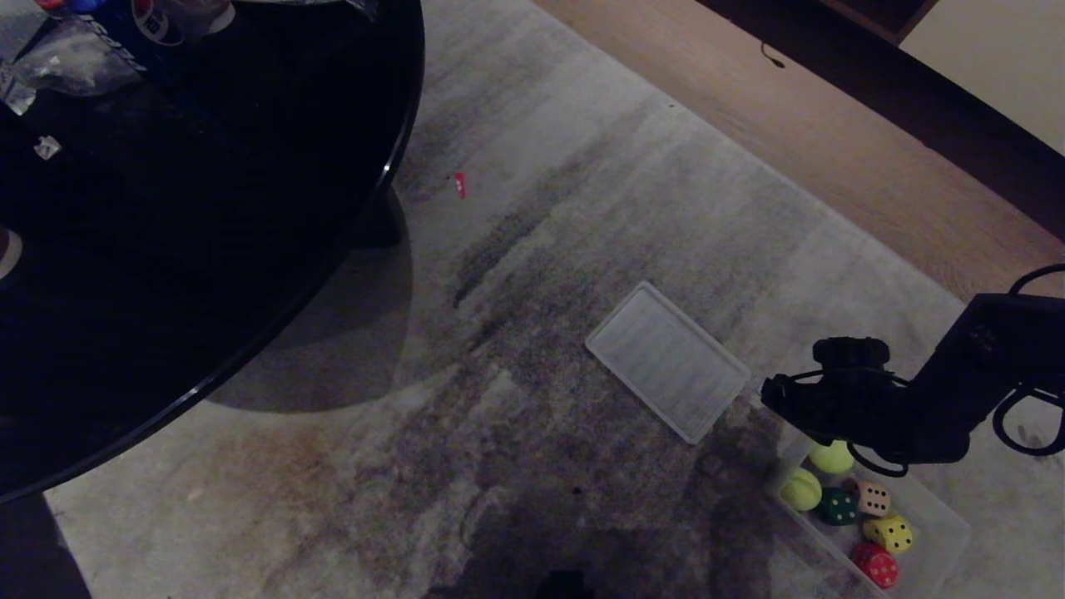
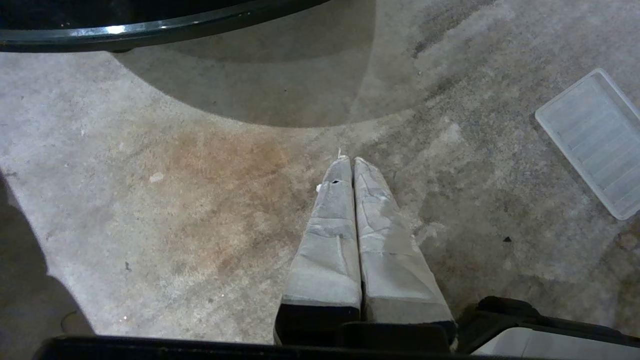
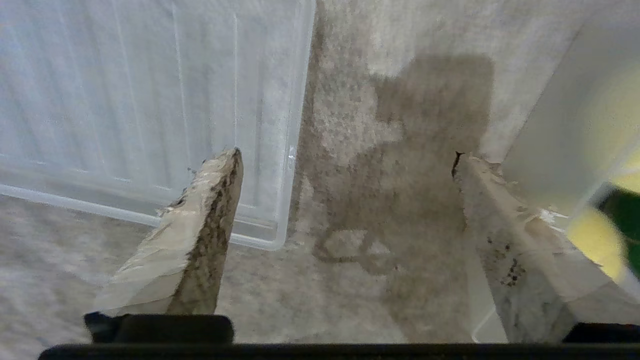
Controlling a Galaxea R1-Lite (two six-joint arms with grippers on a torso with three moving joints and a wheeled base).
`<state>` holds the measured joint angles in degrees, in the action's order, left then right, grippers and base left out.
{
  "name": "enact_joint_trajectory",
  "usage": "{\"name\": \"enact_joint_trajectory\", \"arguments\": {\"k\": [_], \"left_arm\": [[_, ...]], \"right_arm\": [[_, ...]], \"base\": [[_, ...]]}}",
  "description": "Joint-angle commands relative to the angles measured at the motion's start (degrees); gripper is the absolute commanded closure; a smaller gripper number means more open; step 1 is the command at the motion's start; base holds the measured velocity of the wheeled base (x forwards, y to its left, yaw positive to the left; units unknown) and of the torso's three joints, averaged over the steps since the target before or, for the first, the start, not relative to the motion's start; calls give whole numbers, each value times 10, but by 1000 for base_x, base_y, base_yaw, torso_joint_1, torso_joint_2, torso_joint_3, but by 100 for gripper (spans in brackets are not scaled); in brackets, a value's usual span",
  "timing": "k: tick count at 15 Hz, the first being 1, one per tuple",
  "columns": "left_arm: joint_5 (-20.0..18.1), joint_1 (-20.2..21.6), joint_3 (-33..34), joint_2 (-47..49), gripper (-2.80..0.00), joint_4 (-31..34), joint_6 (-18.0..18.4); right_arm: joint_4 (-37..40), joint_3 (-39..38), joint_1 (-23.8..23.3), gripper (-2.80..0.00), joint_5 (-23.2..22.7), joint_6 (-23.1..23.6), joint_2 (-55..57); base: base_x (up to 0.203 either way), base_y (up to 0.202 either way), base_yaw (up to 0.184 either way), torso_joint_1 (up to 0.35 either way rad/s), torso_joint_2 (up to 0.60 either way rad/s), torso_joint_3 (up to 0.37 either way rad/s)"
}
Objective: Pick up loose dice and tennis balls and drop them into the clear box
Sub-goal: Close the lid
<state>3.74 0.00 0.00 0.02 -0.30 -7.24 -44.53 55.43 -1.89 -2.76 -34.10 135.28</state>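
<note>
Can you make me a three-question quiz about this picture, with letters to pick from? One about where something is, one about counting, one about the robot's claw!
1. Where is the flat ribbed lid?
A. On the carpet beside the clear box
B. On the black table
C. Clipped on the box

2. How many dice are in the box?
A. Two
B. Four
C. Six

3. How is the right gripper?
A. Squeezing a ball
B. Shut, empty
C. Open, empty

Answers: 1 A, it lies on the carpet just off the box's corner. 2 B, beige, green, yellow and red cubes. 3 C, its fingers stand wide apart with only carpet between.
</note>
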Motion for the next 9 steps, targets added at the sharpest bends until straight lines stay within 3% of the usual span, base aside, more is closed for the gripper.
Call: {"name": "enact_joint_trajectory", "arguments": {"k": [1,9], "left_arm": [[0,0,1,1,0,0,-1],[0,0,1,1,0,-1,1]], "right_arm": [[-2,-23,8,-280,-1,-1,-45],[-2,-71,32,-280,5,2,-105]], "base": [[0,0,0,0,0,0],[0,0,0,0,0,0]]}}
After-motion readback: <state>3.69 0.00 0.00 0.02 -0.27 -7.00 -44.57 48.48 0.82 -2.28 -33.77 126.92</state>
